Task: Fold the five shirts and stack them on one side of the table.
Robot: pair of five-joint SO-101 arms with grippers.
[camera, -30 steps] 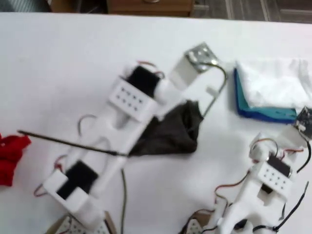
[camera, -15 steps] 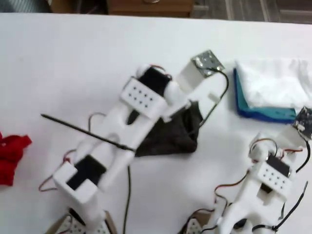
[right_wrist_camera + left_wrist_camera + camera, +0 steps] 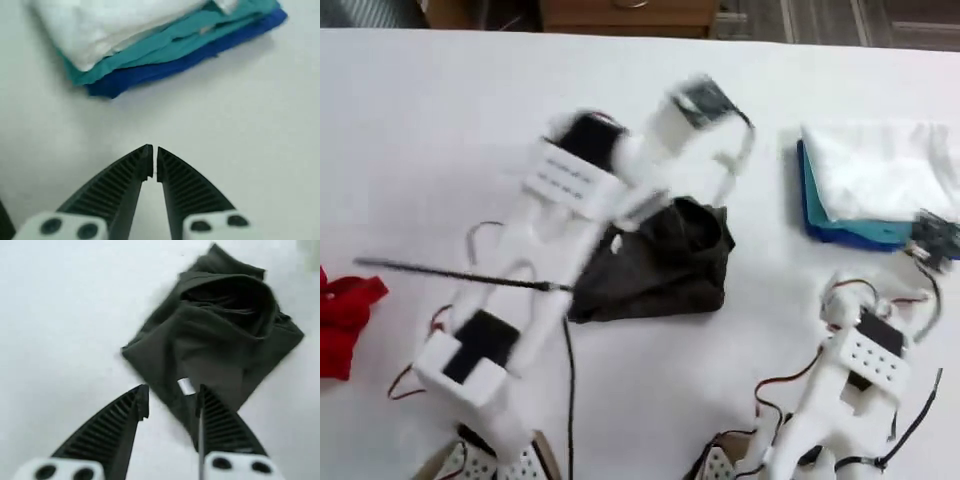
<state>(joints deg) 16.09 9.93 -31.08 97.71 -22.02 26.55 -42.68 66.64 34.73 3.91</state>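
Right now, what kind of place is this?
Probably an indoor robotics workbench: the left arm and right arm at a white table, a stack of folded shirts on it, wooden furniture behind.

Left end effector (image 3: 172,401) parted, right end effector (image 3: 154,162) closed

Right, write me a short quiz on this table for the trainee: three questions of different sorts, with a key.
1. True or false: the red shirt lies on top of the stack.
2. Which colour is the stack's top shirt? A white, B teal, C blue.
3. Fill in: the left gripper, at the edge of the dark shirt, has its jaws ____.

Key: 1 false; 2 A; 3 open.
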